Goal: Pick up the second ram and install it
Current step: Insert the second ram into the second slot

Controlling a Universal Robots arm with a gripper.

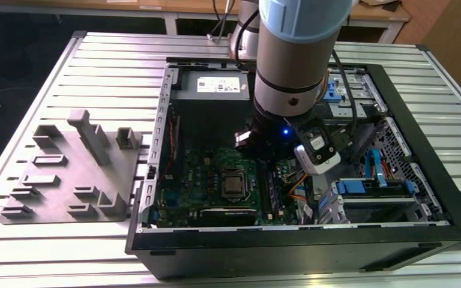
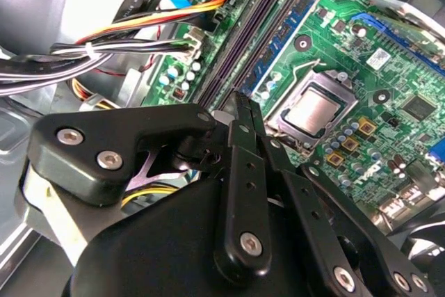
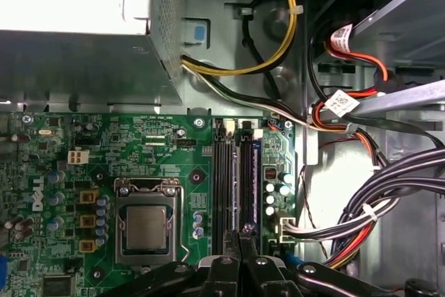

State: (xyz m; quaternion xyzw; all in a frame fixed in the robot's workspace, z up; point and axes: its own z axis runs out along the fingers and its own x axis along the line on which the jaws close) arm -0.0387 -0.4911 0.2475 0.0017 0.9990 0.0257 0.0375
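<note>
Closest to the wrist cameras is the black claw (image 3: 240, 236). Its two fingers (image 2: 236, 137) are drawn together, and I judge they press down on the upper edge of the second ram (image 3: 247, 186). The contact itself is hidden.

The second ram stands on edge in the memory slot farther from the processor socket (image 3: 146, 227). It runs straight away from the fingertips along the green motherboard (image 3: 160, 151). I cannot tell whether it is fully seated.

Just beside it, in the slot nearer the socket, another memory stick (image 2: 284, 36) stands upright, blue-green with dark chips.

On the second ram's other side, bundled cables (image 3: 375, 206) hang near the motherboard's edge. The grey power supply (image 3: 69, 53) sits beyond the slots' far ends.

In the exterior view the arm (image 1: 295, 54) reaches down into the open computer case (image 1: 422, 150), which lies on a slatted metal table (image 1: 118, 66). A grey tray (image 1: 54, 180) with upright blocks sits near the table's edge on the exterior view's left.

The step in hand looks like seating the second ram. To do it well, the board should stay upright and parallel to its slot. Pressure should go straight down and evenly along its length, with no lean toward the neighbouring stick. The cables should stay clear of the fingers.
</note>
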